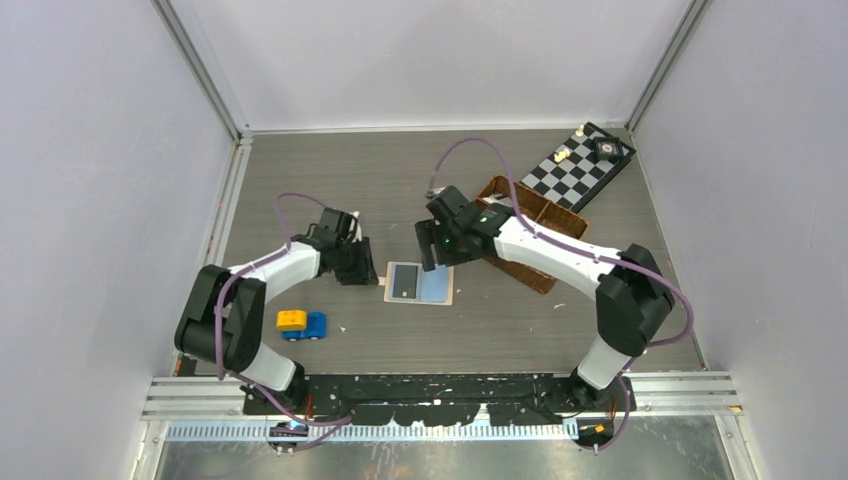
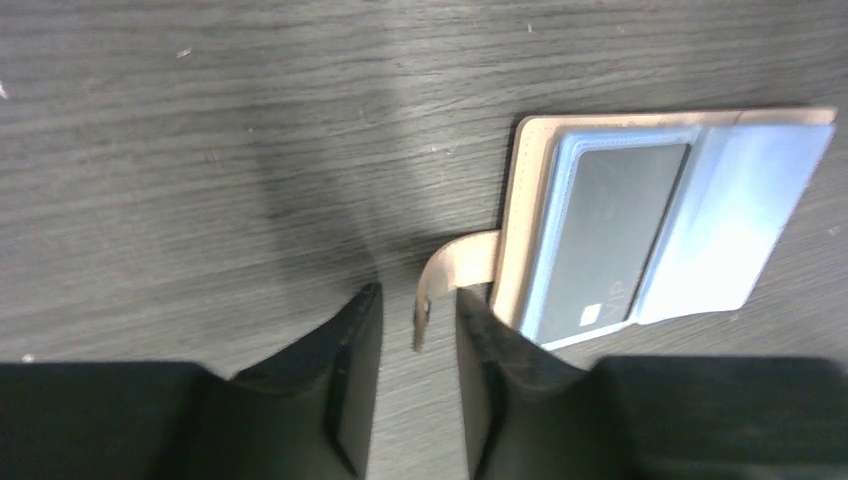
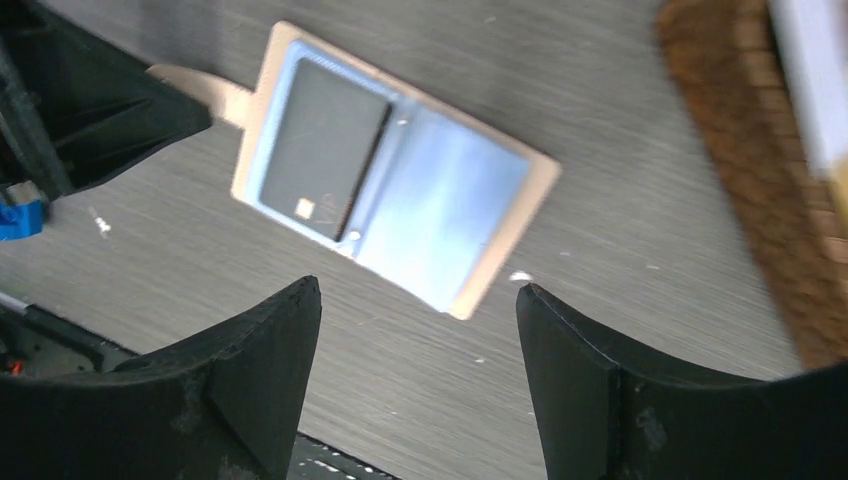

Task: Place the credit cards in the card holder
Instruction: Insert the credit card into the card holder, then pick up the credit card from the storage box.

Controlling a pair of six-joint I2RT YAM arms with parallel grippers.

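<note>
Lying open and flat mid-frame in the top view, the card holder (image 1: 438, 285) has both blue pockets facing up, prob. so cards can slide in. One dark credit card (image 2: 610, 235) sits in its left-hand pocket; no other cards visible. Left gripper (image 2: 418, 296) shows a narrow gap w/ the snap tab (image 2: 455, 262) between its jaws, seemingly not pinched, maybe to steady the holder. Right gripper (image 3: 418, 290) hovers above it, wide and empty. Count: 1 holder, 1 card, 2 grippers.
</note>
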